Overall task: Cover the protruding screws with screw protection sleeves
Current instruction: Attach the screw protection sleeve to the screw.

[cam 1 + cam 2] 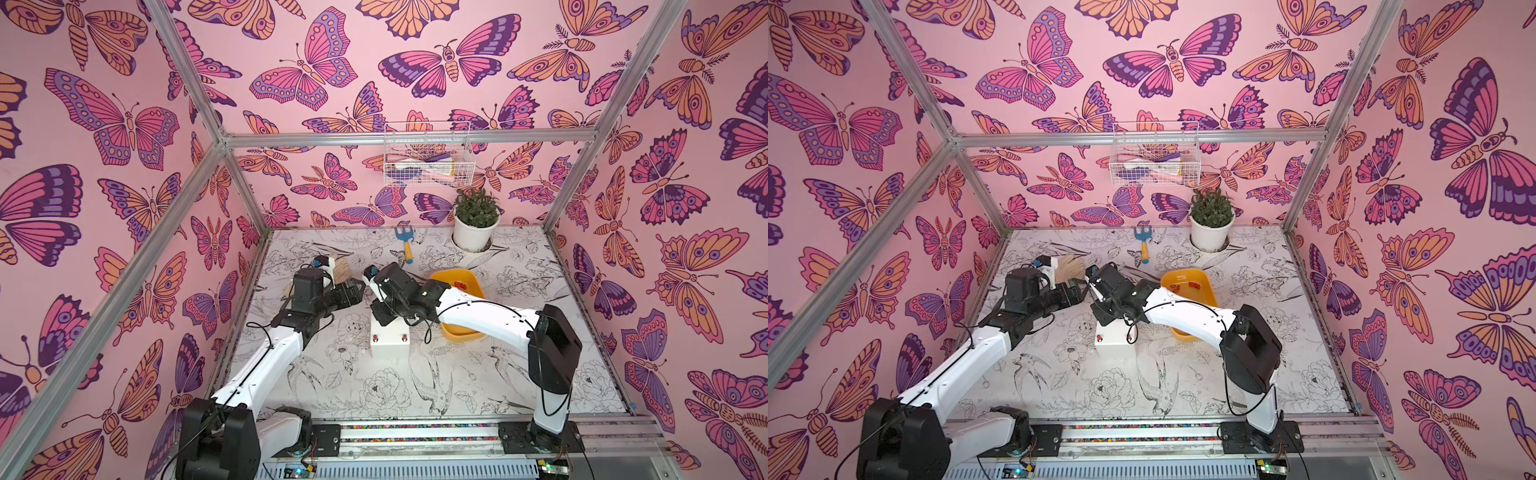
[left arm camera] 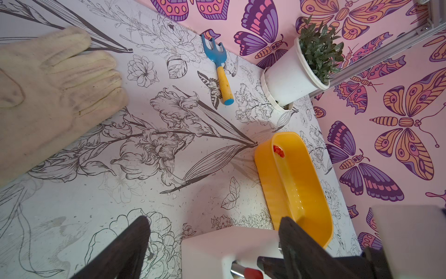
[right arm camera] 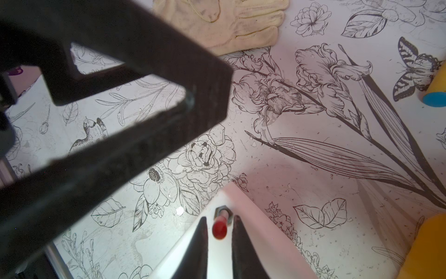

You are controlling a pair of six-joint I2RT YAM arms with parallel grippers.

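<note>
over a far corner of the white box (image 1: 390,349), the right gripper (image 3: 219,218) is hovering with jaws slightly parted, clear of a red sleeve (image 3: 219,229) sitting on the screw (image 3: 224,213), while the left gripper (image 2: 214,218) is hanging wide open beside the box; seating is looking unfinished, needing the right jaws to close on the sleeve again next.

Front of table (image 1: 457,386) bare: clear run from front edge to white box (image 1: 390,349). Box top crowded: right claw (image 3: 219,222) straddles a red-capped stud (image 3: 219,229), slim gaps either side, apparently; left claw (image 2: 214,218) alongside, spread wide. Yellow tray (image 1: 453,275) sits between box and right edge. Glove (image 1: 345,266), rake (image 1: 406,245), pot (image 1: 471,237) toward back edge.
</note>
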